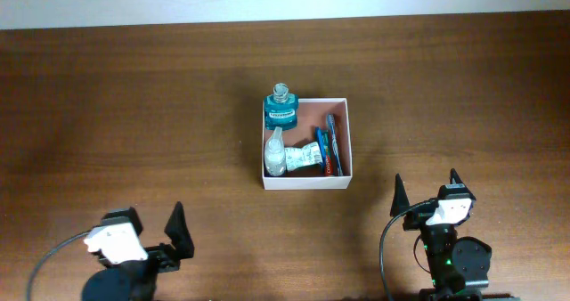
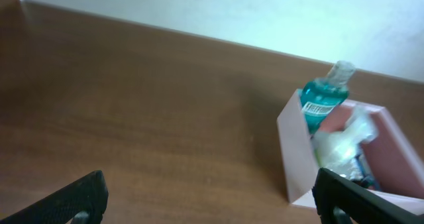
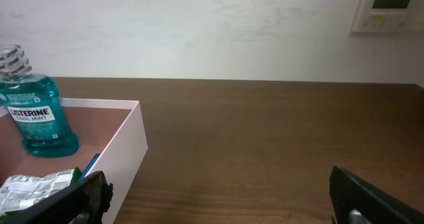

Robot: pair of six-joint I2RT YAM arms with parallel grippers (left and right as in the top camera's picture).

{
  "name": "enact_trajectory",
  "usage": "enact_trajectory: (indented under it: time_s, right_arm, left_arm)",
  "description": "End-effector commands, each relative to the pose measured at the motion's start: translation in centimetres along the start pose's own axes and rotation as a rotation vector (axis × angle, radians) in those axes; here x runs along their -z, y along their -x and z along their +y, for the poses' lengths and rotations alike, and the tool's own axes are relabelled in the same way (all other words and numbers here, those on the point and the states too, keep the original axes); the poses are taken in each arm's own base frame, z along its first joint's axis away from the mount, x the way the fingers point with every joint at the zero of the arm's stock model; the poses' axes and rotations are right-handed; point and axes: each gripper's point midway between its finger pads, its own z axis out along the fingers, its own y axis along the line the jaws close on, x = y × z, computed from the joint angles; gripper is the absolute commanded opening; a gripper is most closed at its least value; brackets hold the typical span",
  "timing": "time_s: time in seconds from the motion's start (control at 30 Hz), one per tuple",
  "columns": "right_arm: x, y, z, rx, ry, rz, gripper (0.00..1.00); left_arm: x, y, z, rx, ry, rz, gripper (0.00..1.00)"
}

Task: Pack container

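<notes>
The container point(image 1: 349, 145), a white-walled square box with a pinkish inside, stands at the table's middle. In it are a teal mouthwash bottle point(image 1: 280, 110) upright at the back left, a small clear bottle point(image 1: 276, 155), a crumpled white packet point(image 1: 307, 156) and a blue and red toothbrush pack point(image 1: 331, 145). My left gripper point(image 1: 151, 219) is open near the front left, well short of the box. My right gripper point(image 1: 427, 190) is open at the front right of it. The left wrist view has the container point(image 2: 291, 151) ahead on the right, beyond the gripper point(image 2: 212, 197). The right wrist view shows the container point(image 3: 129, 144) and bottle point(image 3: 36, 114) at left of the gripper point(image 3: 215, 197).
The dark brown wooden table point(image 1: 134, 114) ends at a white wall along its far edge point(image 1: 285, 20). A white wall-mounted control unit point(image 3: 391, 8) shows at the upper right of the right wrist view.
</notes>
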Motion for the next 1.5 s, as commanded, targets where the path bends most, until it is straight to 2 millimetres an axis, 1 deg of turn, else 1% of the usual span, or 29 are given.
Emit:
enact_trajectory:
  time_s: [0.0,0.1,0.33,0.47,0.57,0.8,0.93,1.1,1.27,1.47]
  right_arm:
    - [0.0,-0.1,-0.3,0.006,-0.013,-0.002,0.98]
    - [0.0,-0.1,-0.3,0.006,-0.013,-0.002,0.98]
    - [0.0,-0.1,-0.3,0.006,-0.013,-0.001,0.98]
    - [0.0,-0.1,-0.3,0.006,-0.013,-0.002,0.98]
    - [0.0,-0.1,-0.3,0.006,-0.013,-0.002,0.98]
    - [0.0,-0.1,-0.3,0.006,-0.013,-0.002,0.98]
    - [0.0,-0.1,-0.3,0.006,-0.013,-0.001,0.98]
    - [0.0,-0.1,-0.3,0.006,-0.013,-0.002,0.98]
    - [0.0,-0.1,-0.3,0.006,-0.013,-0.001,0.98]
    - [0.0,-0.1,-0.3,0.006,-0.013,-0.001,0.98]
  left_arm:
    - [-1.4,-1.8,0.4,0.011,0.000,-0.013,0.99]
    - [-2.9,-2.0,0.3,0.020,-0.018,-0.083,0.99]
    - [-4.8,-0.3,-0.1,0.045,-0.057,-0.287,0.99]
    - [-5.4,0.4,0.1,0.015,-0.056,-0.372,0.99]
    - [-5.6,0.5,0.2,-0.031,-0.050,-0.403,0.99]
    - [-6.3,-0.6,0.1,-0.184,-0.040,-0.380,0.99]
    - [-7.3,-2.4,0.3,-0.193,-0.039,-0.338,0.99]
    - [-8.1,-4.0,0.5,-0.203,-0.042,-0.291,0.99]
    - [-8.1,-4.3,0.1,-0.282,-0.060,-0.285,0.99]
    - [-8.1,-4.3,-0.2,-0.287,-0.074,-0.283,0.99]
